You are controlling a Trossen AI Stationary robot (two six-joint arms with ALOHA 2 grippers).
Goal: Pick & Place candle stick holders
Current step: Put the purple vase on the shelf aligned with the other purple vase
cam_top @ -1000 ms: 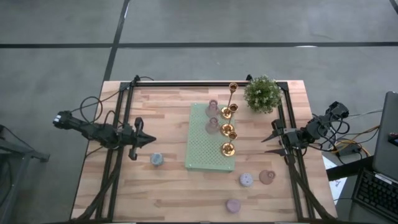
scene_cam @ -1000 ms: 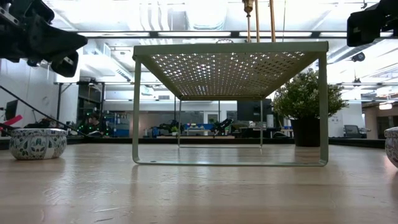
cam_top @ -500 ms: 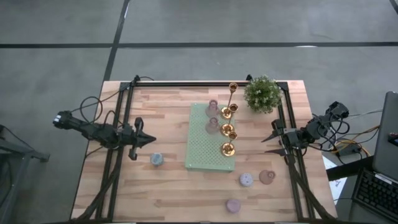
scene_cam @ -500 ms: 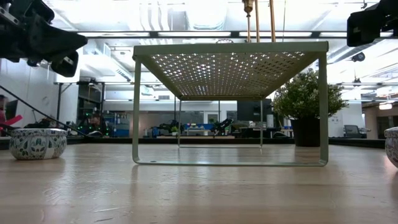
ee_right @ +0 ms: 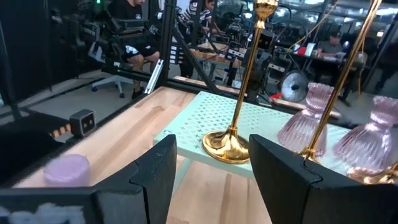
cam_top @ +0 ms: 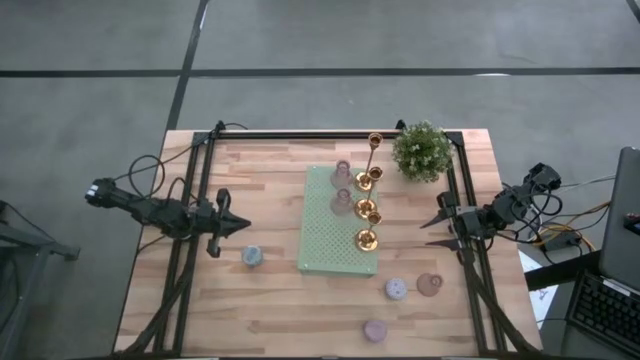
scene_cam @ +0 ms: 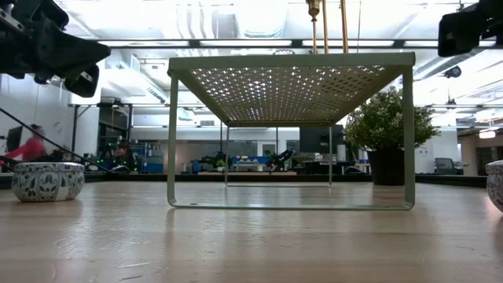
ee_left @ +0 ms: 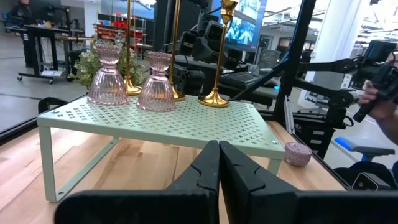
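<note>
Gold candle stick holders [cam_top: 367, 205] and two pink glass ones [cam_top: 342, 186] sit on the green perforated shelf [cam_top: 325, 245]; three pastel cups [cam_top: 397, 289] and a third pink glass holder remain on the tabletop [cam_top: 270, 180]. Left pincer [cam_top: 243, 226] closed empty, right pincer [cam_top: 428, 232] parted, empty.

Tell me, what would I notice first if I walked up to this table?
Probably the row of shiny gold candle holders standing along the right edge of the pale green rack in the table's middle, with pink glass holders beside them. Next, the leafy plant at the far right corner.
</note>
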